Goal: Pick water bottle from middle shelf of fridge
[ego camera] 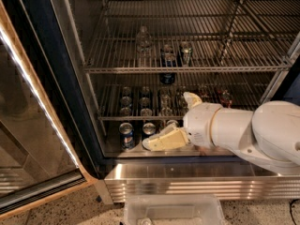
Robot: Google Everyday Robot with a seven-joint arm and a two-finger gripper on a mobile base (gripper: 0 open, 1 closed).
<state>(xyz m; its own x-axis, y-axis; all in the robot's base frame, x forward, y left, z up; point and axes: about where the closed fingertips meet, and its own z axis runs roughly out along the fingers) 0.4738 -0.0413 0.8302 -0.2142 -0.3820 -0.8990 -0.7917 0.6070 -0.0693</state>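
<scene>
- One water bottle point(144, 41) stands upright on the upper shelf point(115, 55) of the fridge point(47, 55), just left of some cans point(186, 52).
- Gripper point(157, 142) hangs low, near the bottom cans point(126, 135); it is open.
- Raise it, then approach level, avoiding the front rail point(220, 70).

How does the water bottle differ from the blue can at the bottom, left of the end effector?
The water bottle is clear and taller; the blue can is opaque and squat. The bottle stands on the upper shelf, well above the end effector; the can stands at the bottom, just left of it. Both are upright, neither held.
</scene>
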